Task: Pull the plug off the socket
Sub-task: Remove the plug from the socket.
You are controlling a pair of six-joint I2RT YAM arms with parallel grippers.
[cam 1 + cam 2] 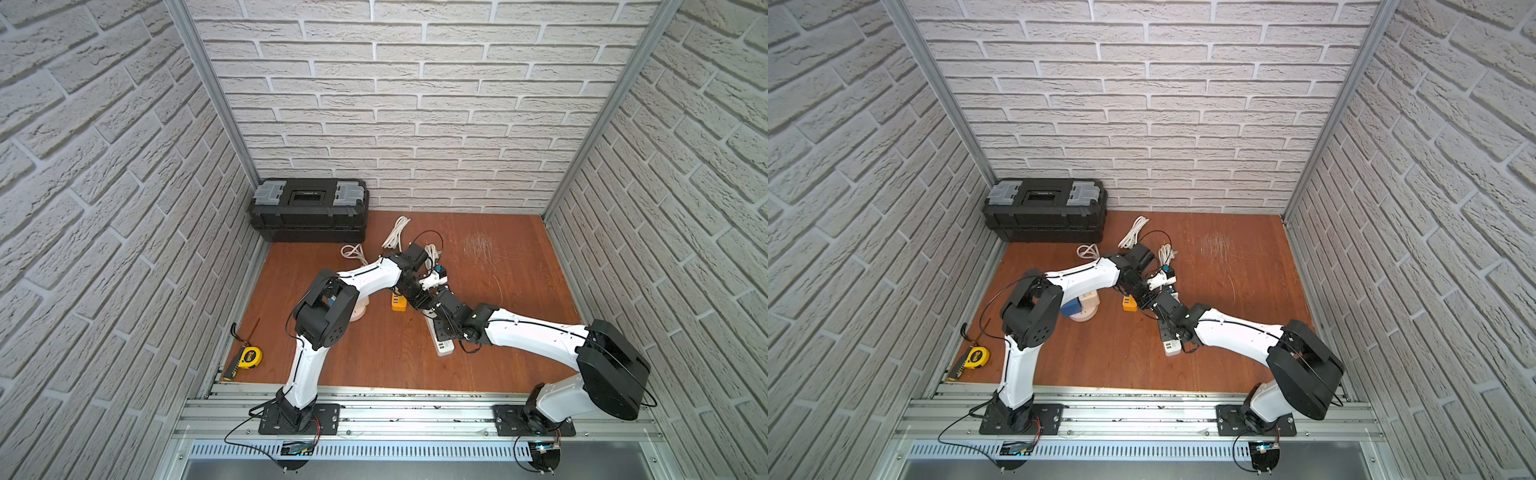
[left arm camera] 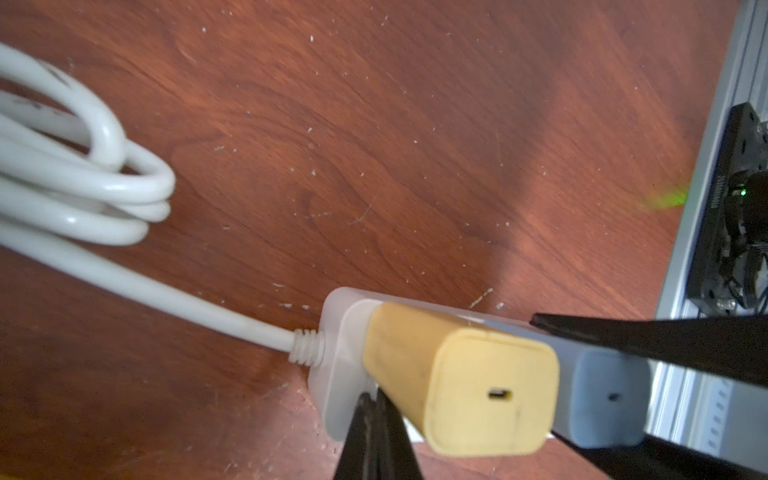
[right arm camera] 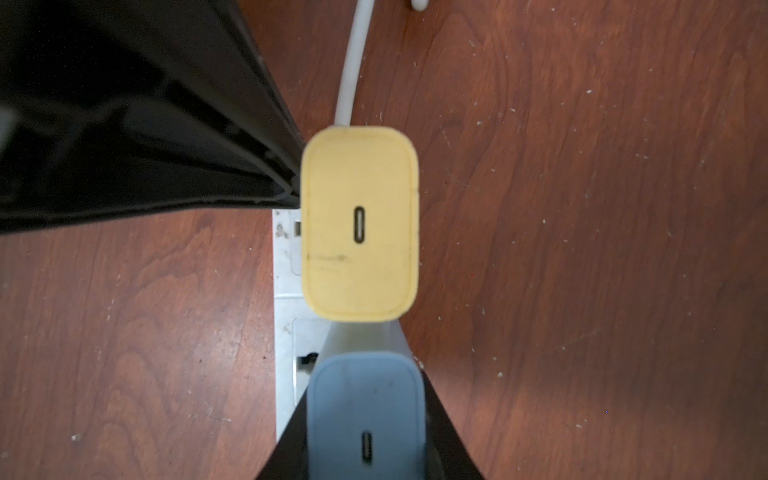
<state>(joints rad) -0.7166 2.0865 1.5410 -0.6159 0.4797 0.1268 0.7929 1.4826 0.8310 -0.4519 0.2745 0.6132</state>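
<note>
White faux-brick walls (image 1: 415, 104) around a scratched reddish wood floor (image 1: 498, 291), aluminium corner posts (image 1: 216, 104).

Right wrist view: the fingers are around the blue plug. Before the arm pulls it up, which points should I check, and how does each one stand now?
1. The right fingers lie on both sides of the blue plug, no gap visible: ok.
2. Grip firm enough for a pull: cannot tell.
3. The blue plug sits in the power strip, not yet out: ok.
4. The left fingers are shut, with the tip on the power strip beside the yellow plug: ok.
5. Whether that tip presses hard enough to hold the strip down: cannot tell.
6. The cable lies coiled and slack: ok.
</note>
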